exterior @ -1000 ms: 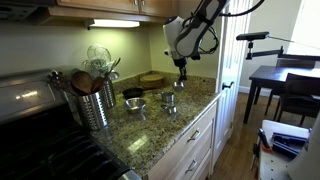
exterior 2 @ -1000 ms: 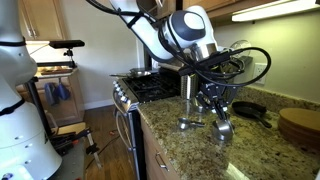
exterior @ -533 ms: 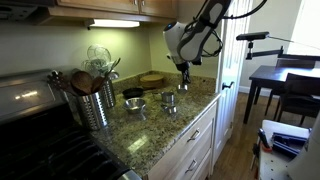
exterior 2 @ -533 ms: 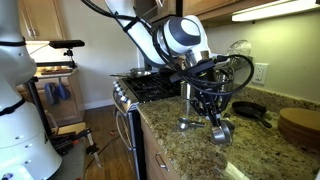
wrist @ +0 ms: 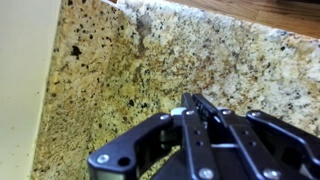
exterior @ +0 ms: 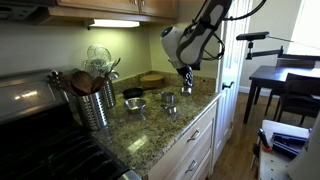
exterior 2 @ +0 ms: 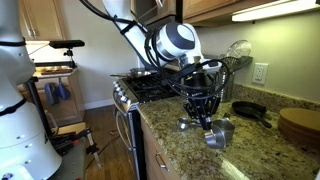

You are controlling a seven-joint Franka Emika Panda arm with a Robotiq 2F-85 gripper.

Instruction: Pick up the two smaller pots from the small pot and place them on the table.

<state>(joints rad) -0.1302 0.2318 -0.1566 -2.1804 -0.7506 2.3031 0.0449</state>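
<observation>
My gripper (exterior 2: 207, 122) is shut low over the granite table (exterior 2: 180, 150), near its front edge. One of the two smaller pots (exterior 2: 220, 133), tiny and shiny, hangs tilted at my fingertips, apparently held by its handle. A steel pot (exterior 2: 188, 124) stands on the table just beside it. In an exterior view my gripper (exterior: 186, 74) is to the right of two steel pots (exterior: 135, 103) (exterior: 168, 100) on the table (exterior: 150, 125). In the wrist view my shut fingers (wrist: 190, 101) hide the pot, and only the table (wrist: 110, 70) shows.
A dark round pot (exterior: 132, 93) and a round wooden board (exterior: 152, 78) sit at the back. A steel utensil holder (exterior: 95, 102) stands by the stove (exterior 2: 150, 88). A dark dining table (exterior: 280, 78) with chairs is across the room.
My gripper has moved down a little toward the table with the tilted pot at its tips. The pots on the table have not moved.
</observation>
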